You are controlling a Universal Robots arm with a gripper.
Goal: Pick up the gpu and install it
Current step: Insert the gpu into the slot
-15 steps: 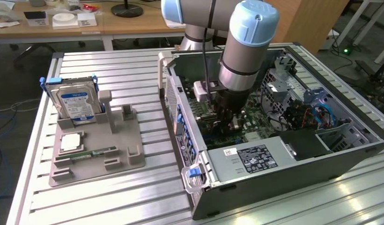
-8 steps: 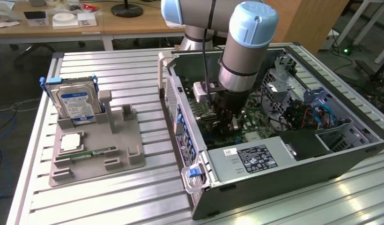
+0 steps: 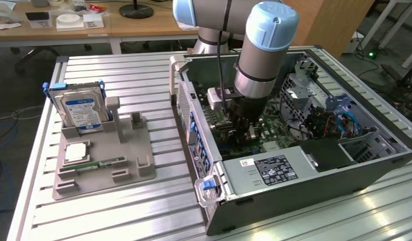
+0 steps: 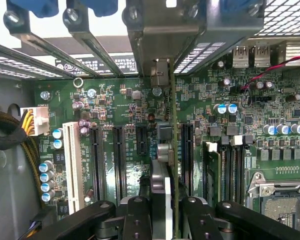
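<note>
gpu [image 4: 173,150] in pincer [image 4: 162,210] | above motherboard [image 4: 115,100] | inside case [image 3: 367,170]

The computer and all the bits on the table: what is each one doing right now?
Computer case: side open, motherboard showing.
Fingers: shut on the gpu, down inside the case.
Gpu: held edge-on over the motherboard slots.
Hard drive: standing upright in the grey holder.
Memory stick: standing on its long edge in the holder.

gpu [image 4: 173,150] lower edge hidden behind jaws; motherboard [image 4: 115,100] cropped.
</note>
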